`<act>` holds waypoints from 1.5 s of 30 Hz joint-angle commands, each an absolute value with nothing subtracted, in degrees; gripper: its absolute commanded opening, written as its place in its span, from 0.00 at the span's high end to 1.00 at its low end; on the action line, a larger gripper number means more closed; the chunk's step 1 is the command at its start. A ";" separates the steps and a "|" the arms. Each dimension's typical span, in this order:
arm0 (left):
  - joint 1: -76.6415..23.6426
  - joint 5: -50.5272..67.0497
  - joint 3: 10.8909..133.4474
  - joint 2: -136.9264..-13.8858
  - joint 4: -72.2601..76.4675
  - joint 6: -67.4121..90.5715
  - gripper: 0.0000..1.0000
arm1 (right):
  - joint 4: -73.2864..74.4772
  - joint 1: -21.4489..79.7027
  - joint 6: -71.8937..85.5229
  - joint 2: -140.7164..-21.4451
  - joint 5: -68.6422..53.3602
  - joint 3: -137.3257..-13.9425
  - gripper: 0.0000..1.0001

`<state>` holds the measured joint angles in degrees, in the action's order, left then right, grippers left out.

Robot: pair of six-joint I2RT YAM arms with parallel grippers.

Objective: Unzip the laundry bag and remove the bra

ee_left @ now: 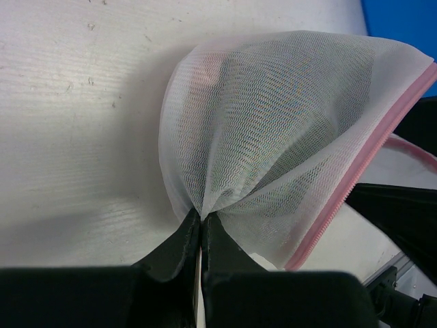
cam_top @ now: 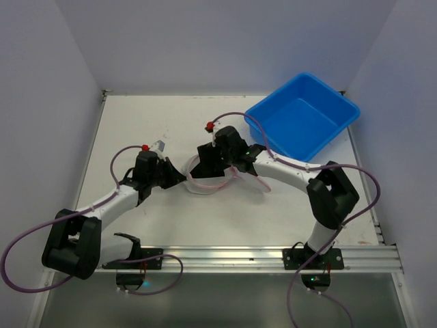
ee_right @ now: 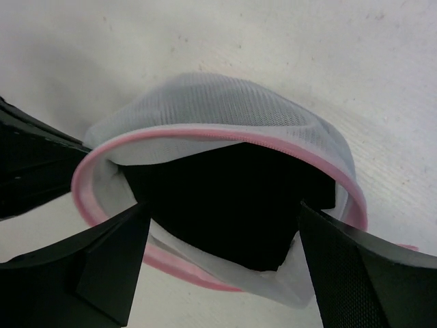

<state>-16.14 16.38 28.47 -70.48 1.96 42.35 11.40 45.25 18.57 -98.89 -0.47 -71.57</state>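
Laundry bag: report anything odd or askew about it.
The white mesh laundry bag with pink zipper trim is pulled into a puckered peak where the left fingers pinch it; its mouth gapes open on a black item inside.

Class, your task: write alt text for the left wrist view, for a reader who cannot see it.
The left gripper, fingers closed, pinches a fold of the white mesh laundry bag over a white table. A pink zipper edges the bag's right side, and a blue bin shows at top right.
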 commanded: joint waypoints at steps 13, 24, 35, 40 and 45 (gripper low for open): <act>-15.73 18.37 29.71 -69.87 2.37 40.69 0.99 | 5.54 47.37 13.62 -103.10 -0.09 -69.53 1.00; -15.73 16.96 28.65 -68.90 2.28 41.84 0.79 | 9.49 47.37 13.01 -86.58 -9.65 -64.77 1.00; -15.73 16.79 28.65 -68.73 1.23 42.36 0.87 | 13.18 47.20 11.60 -79.11 -30.05 -67.58 1.00; -15.73 17.14 28.56 -69.35 1.23 42.45 0.93 | 18.45 46.41 11.95 -75.59 -28.13 -75.48 1.00; -15.73 17.31 28.48 -68.91 0.62 42.01 0.96 | 23.10 36.95 14.85 -72.16 -18.04 -83.22 1.00</act>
<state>-16.12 16.73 28.47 -69.82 0.91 42.44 20.21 43.00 13.21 -75.44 -24.21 -77.17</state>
